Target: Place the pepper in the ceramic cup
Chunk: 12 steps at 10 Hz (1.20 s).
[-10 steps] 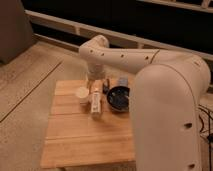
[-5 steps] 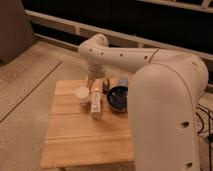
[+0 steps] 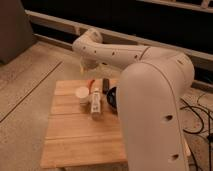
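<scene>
indoors, wooden table (image 3: 75, 135) on speckled floor (image 3: 30, 85), tool (image 3: 90, 75) over its far edge

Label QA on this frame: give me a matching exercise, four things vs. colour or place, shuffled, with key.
1 pepper
2 ceramic cup
3 bowl
4 gripper

A dark blue, partly behind the arm
B white, beside the bottle
C above the far edge of the table
D red-orange, on the table beyond the cup

Pairs: 1-D, 2-B, 3-A, 4-C
</scene>
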Tool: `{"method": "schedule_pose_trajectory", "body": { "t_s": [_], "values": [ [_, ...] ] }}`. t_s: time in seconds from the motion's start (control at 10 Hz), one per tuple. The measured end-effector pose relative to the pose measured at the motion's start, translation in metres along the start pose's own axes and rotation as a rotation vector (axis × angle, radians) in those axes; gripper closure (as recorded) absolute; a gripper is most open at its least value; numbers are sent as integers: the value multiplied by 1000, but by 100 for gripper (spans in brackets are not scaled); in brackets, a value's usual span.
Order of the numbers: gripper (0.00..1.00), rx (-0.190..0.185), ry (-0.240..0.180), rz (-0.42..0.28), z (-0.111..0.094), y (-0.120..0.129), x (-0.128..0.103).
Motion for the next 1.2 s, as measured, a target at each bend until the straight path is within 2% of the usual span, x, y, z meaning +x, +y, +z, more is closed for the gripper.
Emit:
{"method": "schedule_pose_trajectory", "body": {
  "t_s": [0.1,0.3,0.5,0.8,1.0,1.2],
  "values": [
    [35,-24,-21,-11,8,-2,-2],
    [35,-44,-19,-12,26,-16,3],
    [35,-48,7,-14,46,-31,4],
    [35,-67,26,-32,66,-43,-13],
    [35,-98,60,-35,87,-41,-19],
    [35,-153,103,-10,111,-29,-15]
  ]
}}
